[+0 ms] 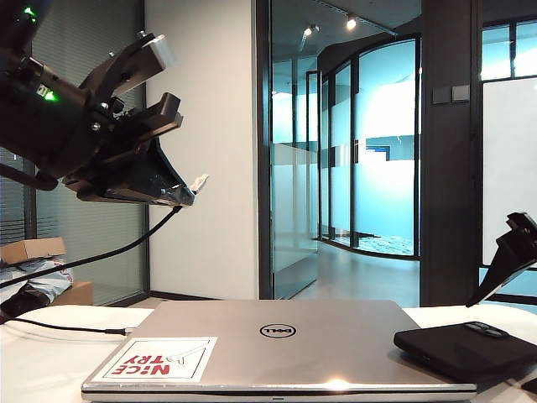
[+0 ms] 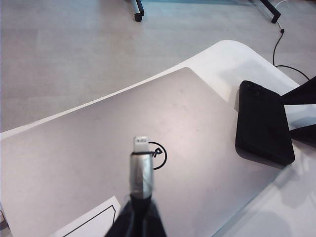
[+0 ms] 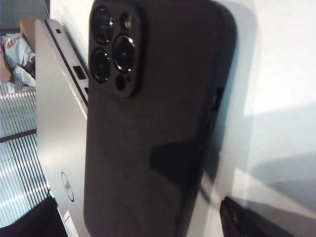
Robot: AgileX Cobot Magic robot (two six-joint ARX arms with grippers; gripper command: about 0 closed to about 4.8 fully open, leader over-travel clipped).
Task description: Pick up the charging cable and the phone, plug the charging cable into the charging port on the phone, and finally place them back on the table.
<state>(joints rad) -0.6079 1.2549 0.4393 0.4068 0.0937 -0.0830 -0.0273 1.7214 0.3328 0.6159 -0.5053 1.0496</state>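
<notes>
Phone [image 3: 148,123]: one, black, three lenses, lying partly on laptop's corner.
Laptop [image 1: 277,344]: one, Dell; sticker [image 1: 155,358] "NICE TRY".
Left gripper [image 2: 138,217]: raised, pinching charging cable [image 2: 141,165].
Right gripper [image 3: 138,224]: spread over phone.

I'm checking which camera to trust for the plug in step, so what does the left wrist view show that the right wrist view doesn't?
Only the left wrist view shows the charging cable, its silvery-white plug pinched in the shut left claw above the laptop lid, and the phone whole. Only the right wrist view shows the phone's camera bump close up, the laptop's side ports, and the open right claw straddling the phone. Both show phone, laptop and white table.
</notes>
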